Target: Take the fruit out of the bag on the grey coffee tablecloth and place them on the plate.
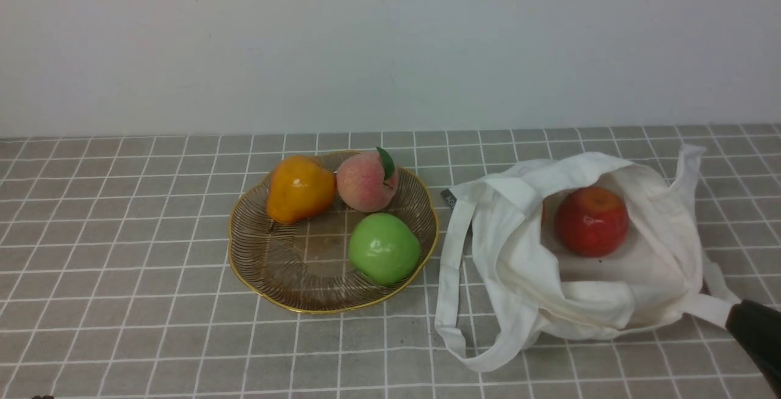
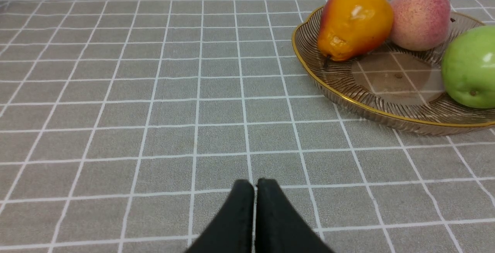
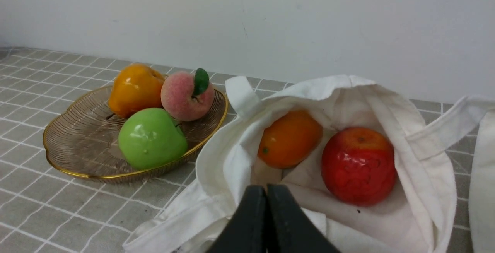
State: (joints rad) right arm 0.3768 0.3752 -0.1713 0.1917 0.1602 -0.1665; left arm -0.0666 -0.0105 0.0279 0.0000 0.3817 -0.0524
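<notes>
The white bag (image 1: 610, 301) lies open on the grey checked tablecloth (image 1: 122, 301) at the right. A red apple (image 1: 590, 221) sits inside it, and the right wrist view shows the apple (image 3: 357, 166) beside an orange fruit (image 3: 289, 139). The ribbed plate (image 1: 274, 265) with a gold rim holds the pink peach (image 1: 366, 181), an orange-yellow pear (image 1: 299, 188) and a green apple (image 1: 383, 248). My right gripper (image 3: 267, 191) is shut and empty, just in front of the bag's near edge. My left gripper (image 2: 255, 185) is shut and empty over bare cloth, left of the plate (image 2: 348, 94).
A white wall stands behind the table. The bag's strap handles (image 1: 451, 289) trail on the cloth between bag and plate. Only a dark piece of my right arm (image 1: 759, 335) shows in the front view at the lower right.
</notes>
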